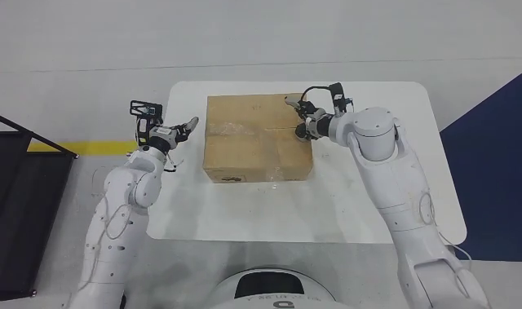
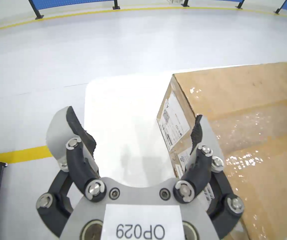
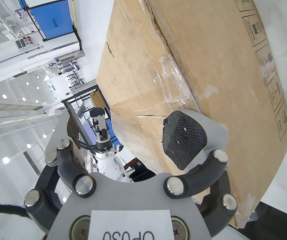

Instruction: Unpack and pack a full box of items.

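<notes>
Left gripper [image 2: 133,113]: jaws spread wide, nothing between them. It sits well above the table [image 2: 118,106], just beside the left side of the cardboard box [image 2: 246,126], with one finger near the box's upper edge. Contact can't be made out.

Right gripper [image 3: 121,126]: jaws spread as well, gripping nothing. It is up at the box's right top edge, and one meshed black pad [image 3: 183,138] lies over that edge. Whether it presses down can't be told.

The box stands mid-table, closed, with its flaps down. Clear tape [image 2: 253,123] shines along the centre seam. White labels [image 2: 174,118] are on the side facing the left gripper.

The table is white with rounded corners. A yellow line [image 1: 90,147] crosses the floor to its left.
</notes>
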Controlling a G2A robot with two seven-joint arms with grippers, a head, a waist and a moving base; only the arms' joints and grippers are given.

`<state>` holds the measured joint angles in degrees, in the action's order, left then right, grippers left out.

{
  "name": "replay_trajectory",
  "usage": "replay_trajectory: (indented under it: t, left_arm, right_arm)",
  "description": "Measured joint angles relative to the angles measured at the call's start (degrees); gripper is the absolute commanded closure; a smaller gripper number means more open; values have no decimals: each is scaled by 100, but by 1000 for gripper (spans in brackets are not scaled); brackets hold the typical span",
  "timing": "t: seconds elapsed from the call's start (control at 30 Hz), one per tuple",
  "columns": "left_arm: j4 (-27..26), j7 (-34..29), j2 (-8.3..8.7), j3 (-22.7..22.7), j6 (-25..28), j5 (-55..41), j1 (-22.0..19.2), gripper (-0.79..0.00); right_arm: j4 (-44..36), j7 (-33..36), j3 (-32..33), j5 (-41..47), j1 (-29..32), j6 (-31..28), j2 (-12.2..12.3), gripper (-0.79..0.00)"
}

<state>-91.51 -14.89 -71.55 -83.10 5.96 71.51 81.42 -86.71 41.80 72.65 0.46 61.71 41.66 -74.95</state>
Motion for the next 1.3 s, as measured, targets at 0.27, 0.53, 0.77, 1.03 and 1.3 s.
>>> replay_trajectory:
  t: [0.27,0.53,0.77,1.03,1.3]
  left_arm:
    - [400,124,-48,487,-153,585,-310,-785]
    - [341,210,-56,621,-77,755,-334,-785]
    - [174,114,-42,598,34,791,-273,-785]
    - [198,-76,-48,660,31,844,-345,-785]
    - [188,-95,-43,696,155,915,-345,-785]
  right_arm:
    - [0,0,0,0,0,0,0,-785]
    - [0,0,0,0,0,0,0,-785]
    - [0,0,0,0,0,0,0,-785]
    - [0,0,0,0,0,0,0,-785]
    - [-159,-233,68,95,120,-89,-2,-785]
